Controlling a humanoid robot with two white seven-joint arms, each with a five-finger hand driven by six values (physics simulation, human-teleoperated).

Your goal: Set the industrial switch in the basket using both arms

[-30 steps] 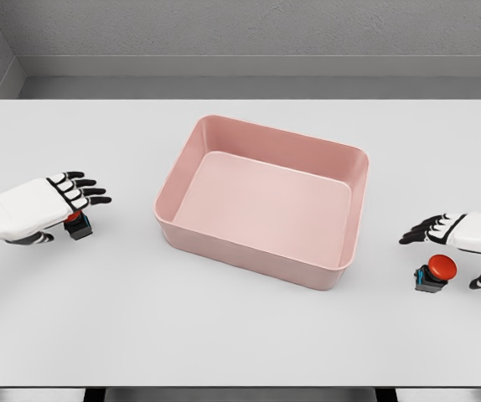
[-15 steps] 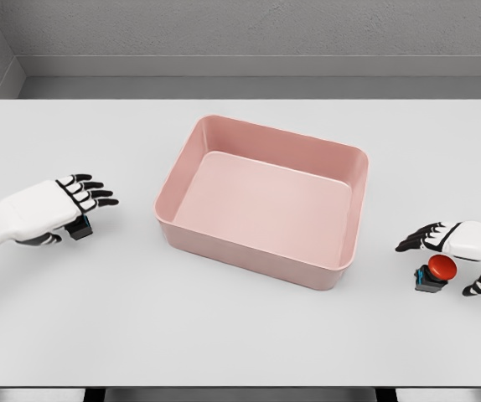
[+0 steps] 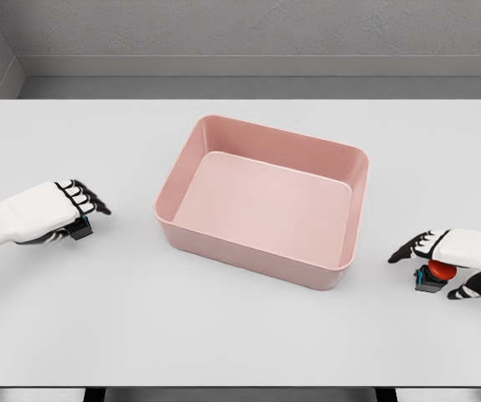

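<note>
Nearest, at the right, the right hand (image 3: 450,255) is hovering over a red-capped switch (image 3: 433,274) sitting on the table (image 3: 249,335); its fingers are arching loosely above the cap, not closing on it yet. At the left, the left hand (image 3: 52,213) is covering another switch (image 3: 79,229), fingers curling down around it, though whether they are gripping cannot be told. Each switch is looking small, rigid and light, with a smooth round cap, so taking it by the square dark base seems safer. Between and beyond them, the pink basket (image 3: 261,251) is sitting empty.
</note>
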